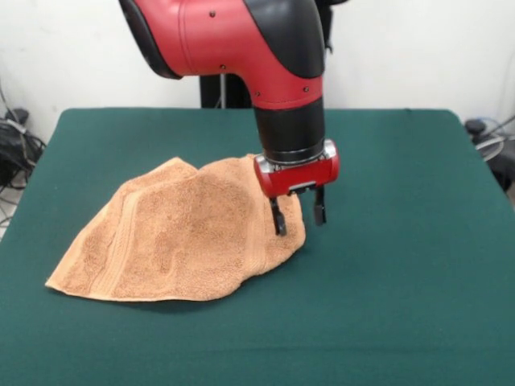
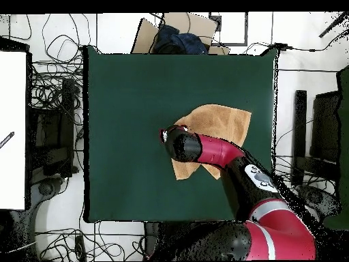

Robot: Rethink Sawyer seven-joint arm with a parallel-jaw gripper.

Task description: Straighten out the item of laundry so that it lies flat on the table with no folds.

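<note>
The orange-tan terry towel (image 1: 181,237) lies crumpled and folded over itself on the dark green table (image 1: 402,265), left of centre in the front view. It also shows in the overhead view (image 2: 221,123), partly hidden under the arm. My gripper (image 1: 298,215) hangs from the red and black arm just above the towel's right edge. Its two black fingers are apart and hold nothing. One finger (image 1: 278,217) is over the towel's edge, the other over bare table. In the overhead view the gripper (image 2: 165,135) sits at the towel's left corner.
Cables (image 2: 51,89) and equipment lie on the floor around the table. A cardboard box (image 2: 170,31) stands beyond the table's far edge in the overhead view. Green cloth extends well beyond the towel on all sides.
</note>
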